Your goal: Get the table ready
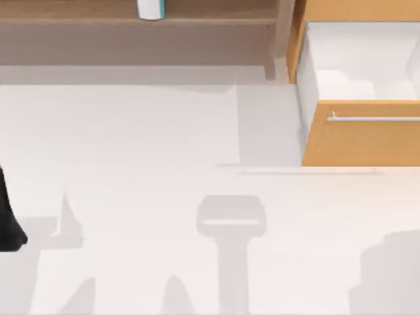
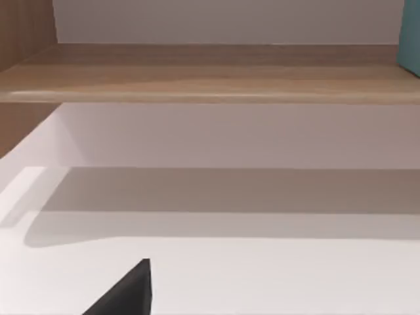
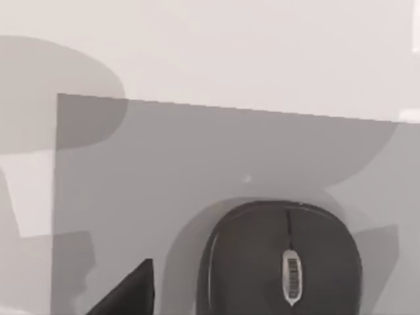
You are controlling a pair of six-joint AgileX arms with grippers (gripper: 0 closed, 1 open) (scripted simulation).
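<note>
desk [image 1: 144, 197] spans the whole top view. shelf [image 1: 131, 20] runs along the far edge on the left half, a container [image 1: 150, 8] standing on it. drawer cabinet [image 1: 357, 85] sits at the far right, just beside the shelf's end, drawer pulled open toward the near side, bar handle [image 1: 374, 119] on its front. left arm [image 1: 8, 216] at the desk's left edge. right wrist view: a mouse [image 3: 285, 262] lying flat on a surface
</note>
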